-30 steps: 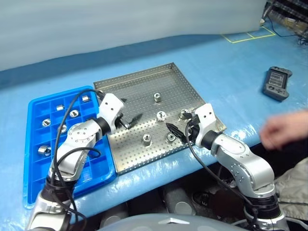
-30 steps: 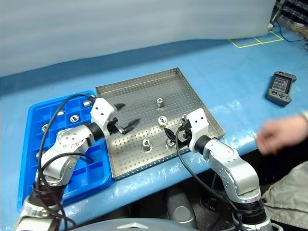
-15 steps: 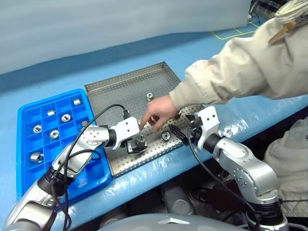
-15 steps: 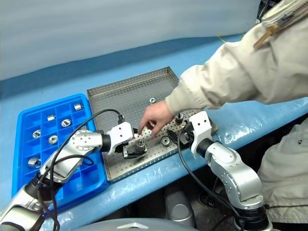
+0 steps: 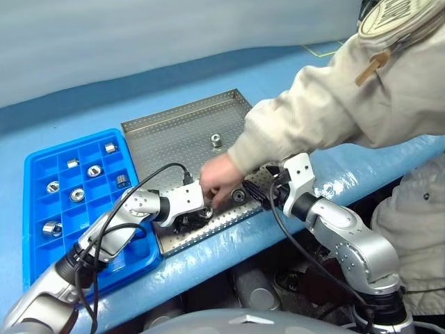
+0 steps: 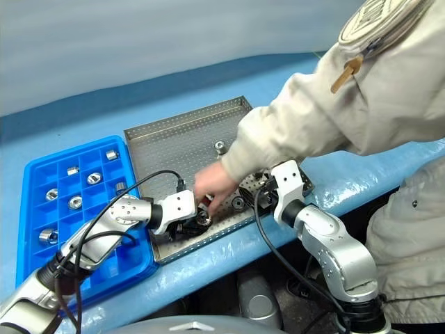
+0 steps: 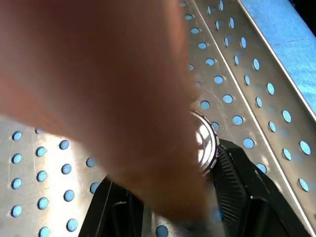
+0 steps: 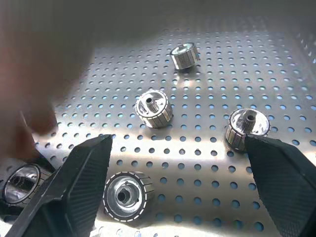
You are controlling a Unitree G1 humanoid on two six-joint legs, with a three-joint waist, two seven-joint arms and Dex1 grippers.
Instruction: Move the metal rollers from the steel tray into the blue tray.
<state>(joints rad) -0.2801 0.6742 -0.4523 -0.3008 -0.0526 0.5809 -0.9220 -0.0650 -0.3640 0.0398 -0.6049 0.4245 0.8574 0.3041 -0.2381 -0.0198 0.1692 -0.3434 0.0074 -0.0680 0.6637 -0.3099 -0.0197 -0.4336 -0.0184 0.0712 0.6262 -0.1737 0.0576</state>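
Observation:
The steel tray (image 5: pixel 167 136) lies in the middle of the blue table, with the blue tray (image 5: pixel 36 261) to its left. Several metal rollers (image 5: pixel 95 170) sit in the blue tray's compartments. Others lie loose on the steel tray (image 8: pixel 154 108), one near its back (image 5: pixel 216 140). My left gripper (image 5: pixel 198 217) is low at the steel tray's front edge, shut on a roller (image 7: pixel 205 143); one finger (image 7: pixel 247 182) presses its rim. A person's hand (image 5: pixel 215 182) covers the roller's other side. My right gripper (image 5: pixel 259 191) hovers open over the tray's right front, holding nothing.
A person in a beige jacket (image 5: pixel 348 104) leans in from the right, the arm stretched over the right half of the steel tray between my two grippers. The table's front edge runs just beside the steel tray's front rim.
The person's arm reached in and the hand came down onto the roller at my left gripper. My left gripper sank to the tray's front edge and closed. The right gripper stayed put.

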